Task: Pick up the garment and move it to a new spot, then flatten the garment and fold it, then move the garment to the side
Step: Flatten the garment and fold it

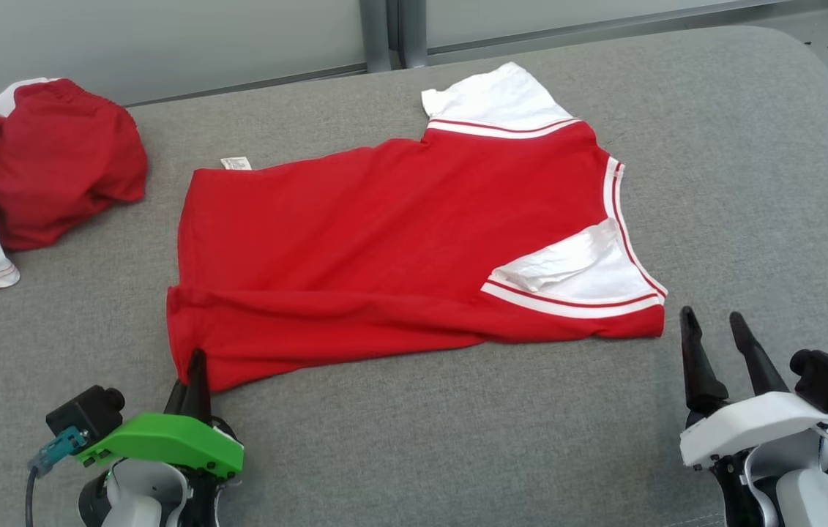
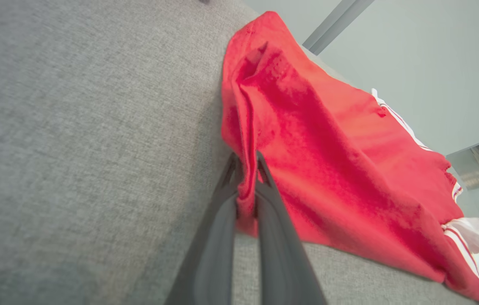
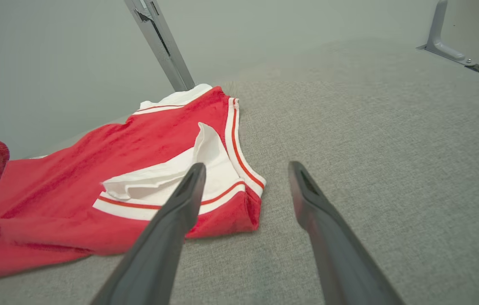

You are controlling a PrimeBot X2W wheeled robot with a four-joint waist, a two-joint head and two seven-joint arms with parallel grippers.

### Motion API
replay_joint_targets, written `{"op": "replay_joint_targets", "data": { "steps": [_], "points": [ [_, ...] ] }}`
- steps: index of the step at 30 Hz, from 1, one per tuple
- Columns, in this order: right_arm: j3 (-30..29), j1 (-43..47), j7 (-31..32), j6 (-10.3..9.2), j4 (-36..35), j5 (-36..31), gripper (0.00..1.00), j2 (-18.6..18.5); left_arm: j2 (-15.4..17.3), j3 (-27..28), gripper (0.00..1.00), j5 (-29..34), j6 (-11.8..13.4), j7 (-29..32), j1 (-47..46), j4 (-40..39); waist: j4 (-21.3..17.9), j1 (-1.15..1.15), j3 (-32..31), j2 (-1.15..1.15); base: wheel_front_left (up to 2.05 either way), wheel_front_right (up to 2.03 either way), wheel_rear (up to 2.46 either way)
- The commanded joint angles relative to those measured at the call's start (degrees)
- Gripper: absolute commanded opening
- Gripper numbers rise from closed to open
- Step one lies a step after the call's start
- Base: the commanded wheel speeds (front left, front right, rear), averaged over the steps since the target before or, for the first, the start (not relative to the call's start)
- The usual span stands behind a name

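A red garment (image 1: 392, 241) with white sleeves and striped trim lies spread on the grey surface, neckline toward the right. My left gripper (image 1: 196, 364) is shut on the garment's near-left hem corner. The left wrist view shows red cloth (image 2: 307, 140) pinched between the dark fingers (image 2: 226, 190). My right gripper (image 1: 714, 328) stands open just off the garment's near-right corner, by the folded-in white sleeve (image 1: 575, 267). In the right wrist view the garment (image 3: 108, 169) lies left of the spread fingers (image 3: 188, 190), nothing between them.
A second red and white garment (image 1: 33, 168) lies bunched at the far left of the grey padded surface (image 1: 750, 183). A pale wall with a grey metal post (image 1: 384, 29) runs along the far edge. A white label (image 1: 236, 162) sticks out at the hem.
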Motion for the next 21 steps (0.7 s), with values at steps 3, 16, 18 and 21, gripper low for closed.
{"op": "replay_joint_targets", "data": {
  "steps": [3, 16, 18, 21],
  "points": [
    [0.3, 1.1, 1.0, 0.00, 1.9, 0.4, 1.00, -0.1, 0.6, 0.3, 0.00, 0.0, 1.2, 0.7, 2.2, -2.8, 1.0, 0.00, 0.5, 0.61, 0.00, 0.00, 0.00],
    [2.6, -5.1, -0.4, 0.00, 14.4, 4.7, 1.00, -0.1, -0.1, -1.6, 0.00, 0.5, 3.0, 1.6, 1.7, -6.0, 3.0, 0.00, 2.0, 0.61, 0.00, 0.00, 0.00],
    [3.0, -6.6, -0.6, 0.01, 17.0, 6.3, 1.00, -0.1, -0.1, -1.7, 0.00, 0.7, 3.1, 1.6, 1.4, -6.1, 3.2, 0.00, 2.3, 0.61, 0.00, 0.00, 0.00],
    [3.5, -9.1, -1.2, 0.00, 20.6, 6.5, 1.00, -0.1, -0.1, -1.9, 0.00, 0.9, 3.1, 1.5, 1.0, -6.2, 3.6, 0.00, 2.7, 0.61, 0.00, 0.00, 0.00]
  ]
}}
